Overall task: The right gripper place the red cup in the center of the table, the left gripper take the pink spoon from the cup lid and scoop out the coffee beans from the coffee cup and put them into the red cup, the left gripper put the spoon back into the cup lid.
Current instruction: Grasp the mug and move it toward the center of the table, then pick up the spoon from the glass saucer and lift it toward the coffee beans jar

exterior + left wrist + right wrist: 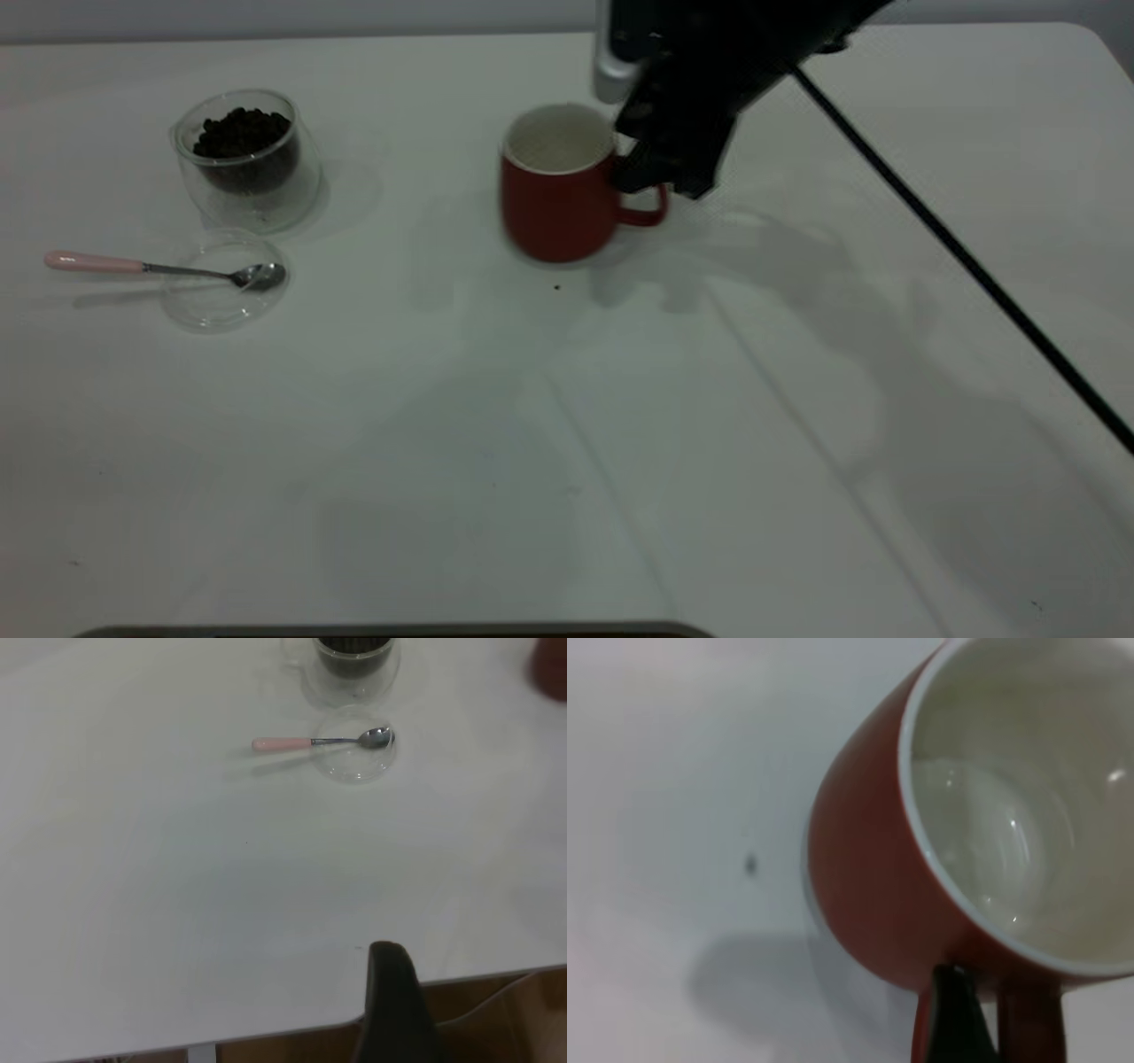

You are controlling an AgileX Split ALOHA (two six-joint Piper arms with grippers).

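The red cup (pixel 554 195) stands upright near the middle of the table (pixel 567 461), its white inside bare (pixel 1010 815). My right gripper (pixel 640 175) is closing on its handle, with one black finger (pixel 952 1019) inside the loop. Far left, the coffee cup (pixel 248 159) holds coffee beans (pixel 241 133). In front of it lies the clear cup lid (pixel 221 283). The pink spoon (pixel 151 266) rests with its bowl in the lid and its handle out on the table. My left gripper shows one dark finger (pixel 394 992) at the table's edge, far from the spoon (pixel 310 742).
A black cable (pixel 957 248) runs diagonally across the table's right side. A tiny dark speck (pixel 557 287) lies just in front of the red cup. The table's edge (pixel 266 1029) shows by the left finger, with brown floor beyond.
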